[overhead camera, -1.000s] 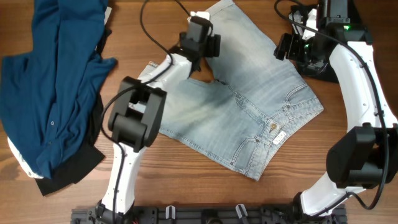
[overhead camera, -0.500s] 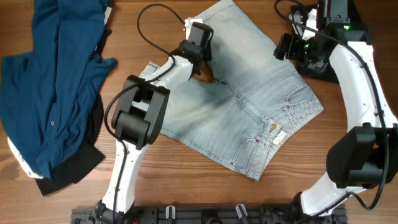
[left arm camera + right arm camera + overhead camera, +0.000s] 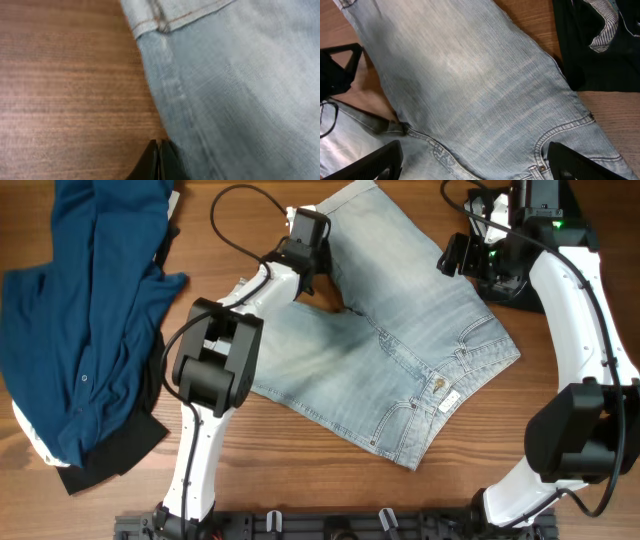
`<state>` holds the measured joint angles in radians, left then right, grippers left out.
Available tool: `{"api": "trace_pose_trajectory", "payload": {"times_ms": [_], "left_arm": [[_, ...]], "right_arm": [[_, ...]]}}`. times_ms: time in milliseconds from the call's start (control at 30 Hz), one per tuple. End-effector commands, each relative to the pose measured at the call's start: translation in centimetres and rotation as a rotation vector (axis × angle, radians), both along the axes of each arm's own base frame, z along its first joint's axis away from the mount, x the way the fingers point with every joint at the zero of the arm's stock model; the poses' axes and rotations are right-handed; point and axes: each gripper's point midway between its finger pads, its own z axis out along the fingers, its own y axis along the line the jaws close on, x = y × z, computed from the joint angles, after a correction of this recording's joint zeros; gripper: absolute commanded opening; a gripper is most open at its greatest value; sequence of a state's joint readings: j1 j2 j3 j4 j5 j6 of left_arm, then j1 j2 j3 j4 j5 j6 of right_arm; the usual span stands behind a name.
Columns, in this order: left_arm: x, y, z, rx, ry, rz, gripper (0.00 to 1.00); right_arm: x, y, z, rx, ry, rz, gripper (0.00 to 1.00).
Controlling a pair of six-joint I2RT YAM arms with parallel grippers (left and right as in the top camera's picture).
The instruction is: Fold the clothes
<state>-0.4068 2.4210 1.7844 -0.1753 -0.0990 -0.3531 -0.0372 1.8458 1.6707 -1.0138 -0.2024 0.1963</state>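
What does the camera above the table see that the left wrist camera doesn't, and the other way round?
Only the overhead view shows the dark-blue shirt piled at the left over a black garment, the right gripper, and the whole outline of the denim shorts. Only the left wrist view shows the left gripper close up, its fingertips shut together at the shorts' edge, plus the hem stitching. Both show the pale denim and the wooden table.

no writing can be read anywhere; the small label [image 3: 447,401] on the denim shorts [image 3: 400,340] is too tiny.
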Motion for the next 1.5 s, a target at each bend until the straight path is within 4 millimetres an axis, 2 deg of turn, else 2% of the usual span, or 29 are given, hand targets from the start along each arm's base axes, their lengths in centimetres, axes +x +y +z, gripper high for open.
{"api": "trace_pose_trajectory", "payload": {"times_ms": [0, 100, 333, 533, 800, 1000, 1167, 1267, 1333, 1467], "left_arm": [[1.6, -2.5, 6.0, -0.091, -0.123, -0.093, 0.04], [1.9, -4.1, 6.6, -0.154, -0.156, -0.15, 0.04], [1.0, -6.0, 4.0, -0.211, -0.102, -0.223, 0.04], [0.8, -6.9, 3.5, -0.225, -0.108, -0.231, 0.04], [0.2, -6.7, 0.1, -0.25, -0.024, -0.185, 0.04], [0.1, -6.4, -0.7, -0.241, -0.006, -0.176, 0.04], [-0.2, -4.6, -2.5, -0.18, 0.044, -0.119, 0.04], [-0.9, -2.1, -4.6, -0.133, 0.124, -0.07, 0.04], [-1.2, 0.2, -5.8, -0.113, 0.18, -0.016, 0.04], [-1.7, 6.4, -7.3, -0.142, 0.309, 0.131, 0.04]], "right_arm": [[0.3, 0.4, 0.4, 0.014, -0.015, 0.017, 0.93], [0.5, 0.4, 0.5, 0.013, -0.026, 0.019, 0.93], [0.5, 0.6, 0.5, 0.025, -0.024, 0.023, 0.93], [0.4, 0.8, 0.6, 0.035, -0.024, 0.027, 0.93], [0.5, 1.4, 0.7, 0.052, -0.028, 0.04, 0.93], [0.4, 1.4, 0.7, 0.052, -0.026, 0.043, 0.93], [0.4, 1.7, 0.6, 0.052, -0.025, 0.049, 0.93], [0.4, 1.8, 0.7, 0.052, -0.027, 0.05, 0.93], [0.4, 2.1, 0.7, 0.052, -0.028, 0.057, 0.93], [0.6, 2.9, 0.8, 0.053, -0.039, 0.075, 0.93]]}}
